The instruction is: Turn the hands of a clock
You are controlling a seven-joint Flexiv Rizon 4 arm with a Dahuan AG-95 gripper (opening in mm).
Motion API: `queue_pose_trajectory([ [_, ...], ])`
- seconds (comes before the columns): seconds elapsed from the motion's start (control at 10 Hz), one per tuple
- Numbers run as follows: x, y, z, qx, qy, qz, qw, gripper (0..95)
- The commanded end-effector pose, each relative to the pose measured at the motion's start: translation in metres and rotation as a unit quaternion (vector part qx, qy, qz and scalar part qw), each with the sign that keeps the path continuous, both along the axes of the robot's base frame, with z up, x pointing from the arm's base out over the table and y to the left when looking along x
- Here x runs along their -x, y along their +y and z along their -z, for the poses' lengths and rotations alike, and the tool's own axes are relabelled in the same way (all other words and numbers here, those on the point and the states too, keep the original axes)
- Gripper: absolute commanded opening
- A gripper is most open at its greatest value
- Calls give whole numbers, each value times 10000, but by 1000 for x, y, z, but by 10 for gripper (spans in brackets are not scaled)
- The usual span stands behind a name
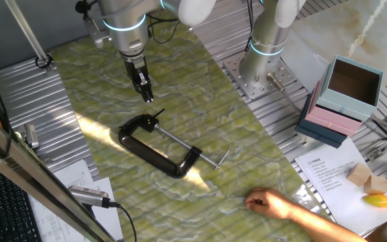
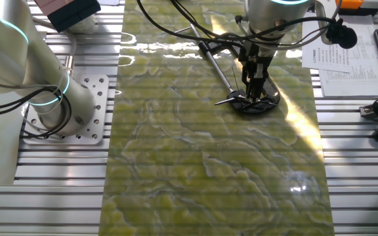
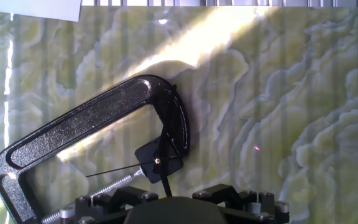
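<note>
The approach step was judged to be in hand: the gripper [image 1: 142, 86] was held above the table, short of the hands [image 3: 160, 163], with no contact made. The hands — three thin black pointers joined at a brass-coloured pivot on a small dark square plate — were located at the fixed-jaw end of the black C-clamp [image 3: 86, 127], which lay flat on the green marbled mat [image 1: 200, 87]. In the hand view, one pointer was directed outward over the mat and another toward the camera. The claw was open, but how far could not be determined; the full width of the gap was not resolved. The next move was judged to call for a fine descent beside one pointer — these parts looked slender and easily bent. The clamp body showed a grainy cast finish; its threaded silver screw rod [image 1: 183, 144] ended in a thin crossbar. A person's hand [image 1: 264, 200] rested near the mat's edge.
</note>
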State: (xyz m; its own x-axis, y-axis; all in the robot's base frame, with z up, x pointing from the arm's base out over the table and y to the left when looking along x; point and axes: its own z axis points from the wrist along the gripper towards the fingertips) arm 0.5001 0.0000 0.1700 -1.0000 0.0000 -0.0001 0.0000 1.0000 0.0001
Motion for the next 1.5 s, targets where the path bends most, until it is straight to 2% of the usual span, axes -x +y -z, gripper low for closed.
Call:
queue_pose_trajectory([
  [0.1,0,0,0,-150,254,-570,9979,0],
  [1.0,-1,1,-1,-40,277,-663,9974,0],
  [1.5,-14,0,5,-42,285,-761,9967,0],
])
